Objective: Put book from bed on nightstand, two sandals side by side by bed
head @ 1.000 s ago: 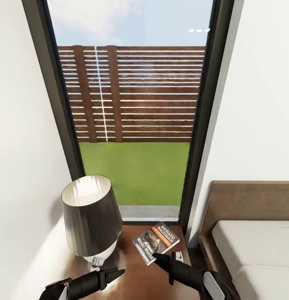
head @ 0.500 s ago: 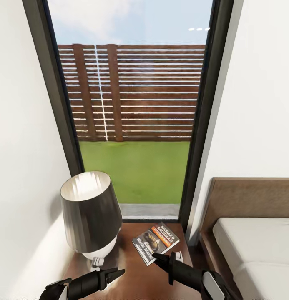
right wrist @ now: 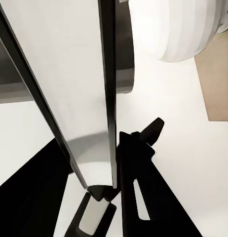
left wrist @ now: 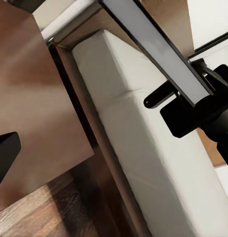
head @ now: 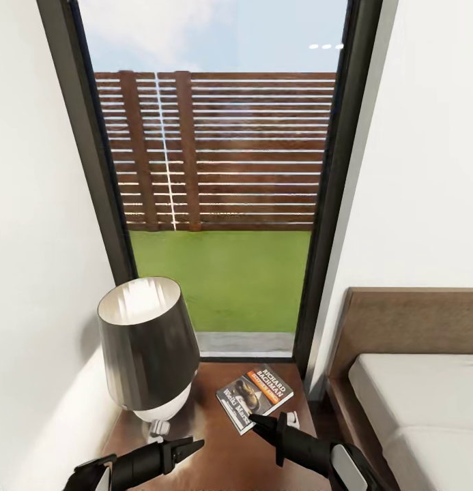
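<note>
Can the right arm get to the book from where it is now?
Probably yes. The right pincer sits just at the near corner of the book on the nightstand, with nothing between them; the lamp stands off to the side.

Left gripper (head: 194,446) closed, right gripper (head: 255,423) closed

L arm (head: 137,466): your glossy black tapered shell, pale grey panel nr wrist | R arm (head: 311,451): same black casing, white-grey inset plate, raised collar ring | jaws: slim black pointed fingers (head: 188,446), matte | no cables/markings visible
</note>
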Motion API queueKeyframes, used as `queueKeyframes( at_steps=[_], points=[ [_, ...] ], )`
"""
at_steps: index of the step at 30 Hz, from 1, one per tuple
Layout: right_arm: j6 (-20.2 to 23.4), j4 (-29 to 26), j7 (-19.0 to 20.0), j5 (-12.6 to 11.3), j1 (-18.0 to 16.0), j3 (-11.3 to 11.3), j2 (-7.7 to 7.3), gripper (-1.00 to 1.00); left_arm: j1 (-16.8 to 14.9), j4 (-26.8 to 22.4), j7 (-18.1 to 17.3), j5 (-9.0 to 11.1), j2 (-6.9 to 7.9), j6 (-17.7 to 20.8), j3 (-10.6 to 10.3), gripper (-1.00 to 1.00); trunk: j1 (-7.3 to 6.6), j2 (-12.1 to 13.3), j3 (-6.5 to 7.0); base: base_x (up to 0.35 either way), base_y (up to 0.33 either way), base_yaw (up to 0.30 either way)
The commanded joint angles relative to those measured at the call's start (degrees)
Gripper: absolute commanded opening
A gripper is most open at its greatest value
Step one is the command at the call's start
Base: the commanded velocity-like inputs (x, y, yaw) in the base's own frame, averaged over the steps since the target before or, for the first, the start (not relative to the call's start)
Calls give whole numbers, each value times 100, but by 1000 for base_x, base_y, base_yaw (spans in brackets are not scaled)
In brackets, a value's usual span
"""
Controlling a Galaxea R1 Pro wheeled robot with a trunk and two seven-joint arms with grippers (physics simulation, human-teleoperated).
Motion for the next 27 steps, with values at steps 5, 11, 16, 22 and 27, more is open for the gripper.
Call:
queueKeyframes(
  at_steps=[5,11,16,22,27],
  points=[
    [16,0,20,33,-4,-32,9,-100,-12,-161,-211,27,22,97,9,100,-1,-3,-6,0,0,0],
    [16,-1,19,33,-1,-32,9,-100,-18,-601,-864,26,13,215,-2,100,-1,-3,-6,0,0,0],
    [12,0,18,33,-1,-32,10,-100,-19,-1087,-1056,16,-10,649,-31,100,-1,-3,-6,0,0,0],
    [12,-1,18,33,-2,-32,10,-100,-22,-1323,-1070,8,-167,835,-316,100,-1,-3,-6,0,0,0],
    [12,-1,18,33,-3,-32,10,-100,-35,-1505,-1047,-1,-219,864,-419,100,-1,-3,-6,0,0,0]
  ],
)
